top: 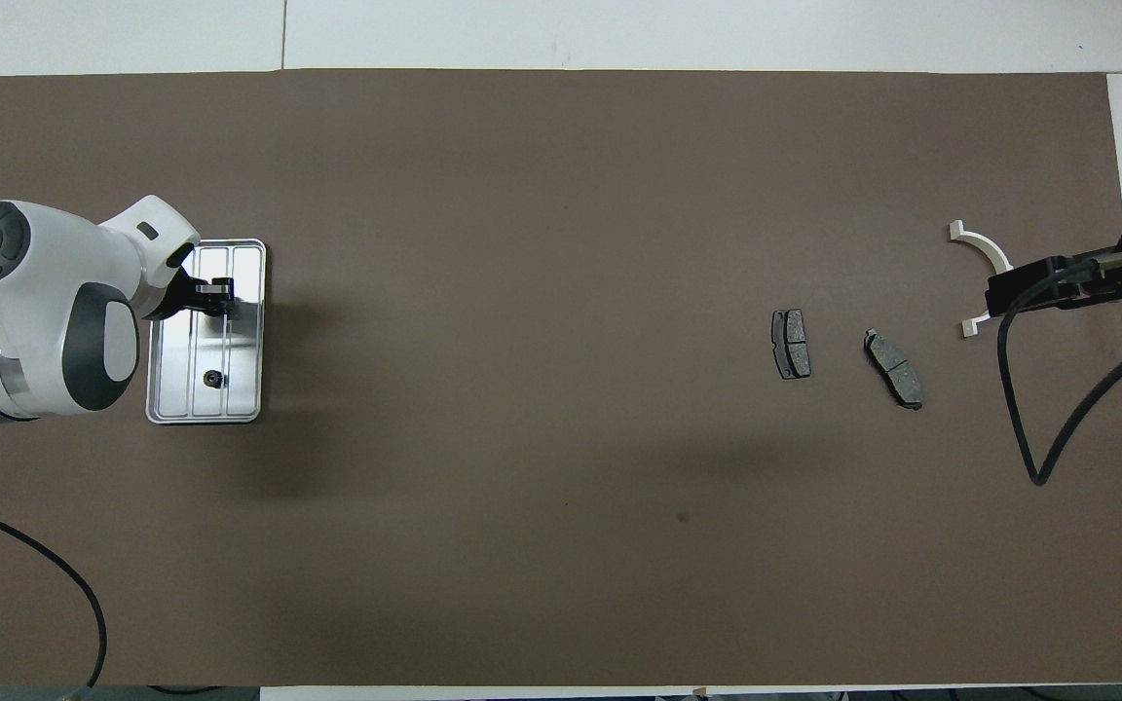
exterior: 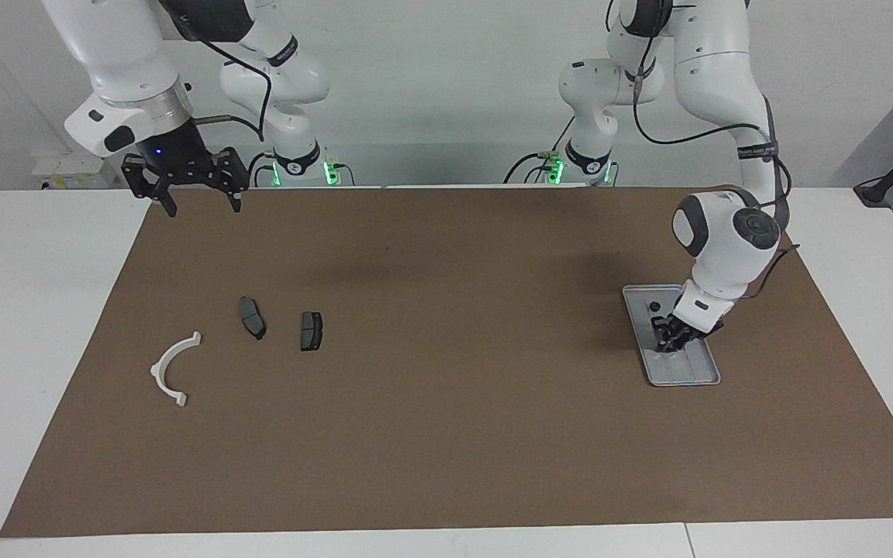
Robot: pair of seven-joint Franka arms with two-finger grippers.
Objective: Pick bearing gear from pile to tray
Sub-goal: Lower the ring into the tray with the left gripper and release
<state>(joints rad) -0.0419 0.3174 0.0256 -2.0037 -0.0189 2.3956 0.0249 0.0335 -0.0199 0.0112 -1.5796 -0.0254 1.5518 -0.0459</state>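
Left claw (exterior: pixel 673 341) low inside tray (exterior: pixel 706 370), nearly closed, contents unclear; right claw (exterior: pixel 197 195) wide, over mat edge.

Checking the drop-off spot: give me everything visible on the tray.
The tray is a flat silver-grey rectangle, metal by its shine, with rounded corners, a low raised rim and faint lengthwise ridges. It lies flat on the brown mat toward the left arm's end of the table. A small black round part sits in it at the end nearer the robots. The left end effector is low over its middle; whether it touches the tray cannot be told.
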